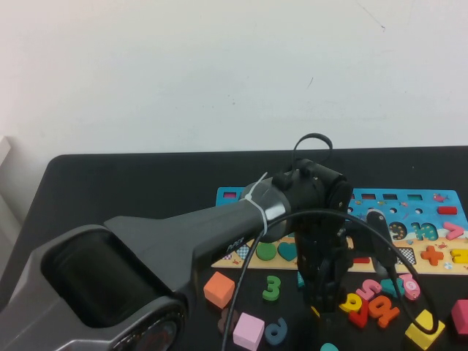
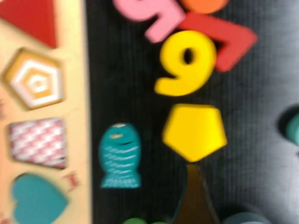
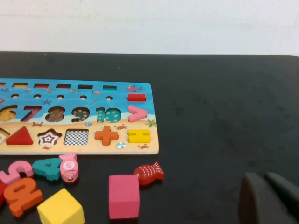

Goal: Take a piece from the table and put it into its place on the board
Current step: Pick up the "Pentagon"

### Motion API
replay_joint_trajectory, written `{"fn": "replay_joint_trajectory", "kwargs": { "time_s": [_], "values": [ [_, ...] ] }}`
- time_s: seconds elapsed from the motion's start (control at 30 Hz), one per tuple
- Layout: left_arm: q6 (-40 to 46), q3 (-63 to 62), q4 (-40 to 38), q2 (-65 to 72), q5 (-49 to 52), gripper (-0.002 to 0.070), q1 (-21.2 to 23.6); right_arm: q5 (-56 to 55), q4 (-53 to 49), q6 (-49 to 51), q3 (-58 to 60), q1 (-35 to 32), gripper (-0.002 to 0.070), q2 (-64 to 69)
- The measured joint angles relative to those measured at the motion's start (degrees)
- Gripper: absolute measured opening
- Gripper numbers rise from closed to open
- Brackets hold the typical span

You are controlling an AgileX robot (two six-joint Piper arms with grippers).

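The yellow pentagon piece (image 2: 194, 132) lies flat on the black table (image 2: 261, 140), next to the yellow 6 (image 2: 187, 63). My left gripper (image 1: 322, 298) points down just over it and is open and empty. One fingertip (image 2: 194, 186) sits at the pentagon's corner. In the high view the gripper hides most of the piece. The pentagon recess (image 2: 35, 80) with its orange and white floor lies in the tan strip of the board (image 2: 74, 70), between a red triangle and a checked square. My right gripper (image 3: 264, 179) is held high over bare table, shut and empty, away from the board (image 3: 70, 100).
A teal fish (image 2: 119, 155) lies between the piece and the board. A red 7 (image 2: 226, 42) and pink 5 (image 2: 149, 16) lie beyond the 6. An orange cube (image 1: 219, 289), pink cube (image 1: 248, 330), green 3 (image 1: 272, 287) and yellow cube (image 1: 425, 329) lie near the front.
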Motion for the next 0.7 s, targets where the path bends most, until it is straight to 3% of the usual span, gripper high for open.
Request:
{"fn": "replay_joint_trajectory", "kwargs": {
  "time_s": [0.7],
  "values": [
    [-11.33,-0.43,3.05,7.69,-8.20,0.0432,-0.22,0.00,0.00,0.00,0.00,0.00,0.0019,0.00]
  ]
}}
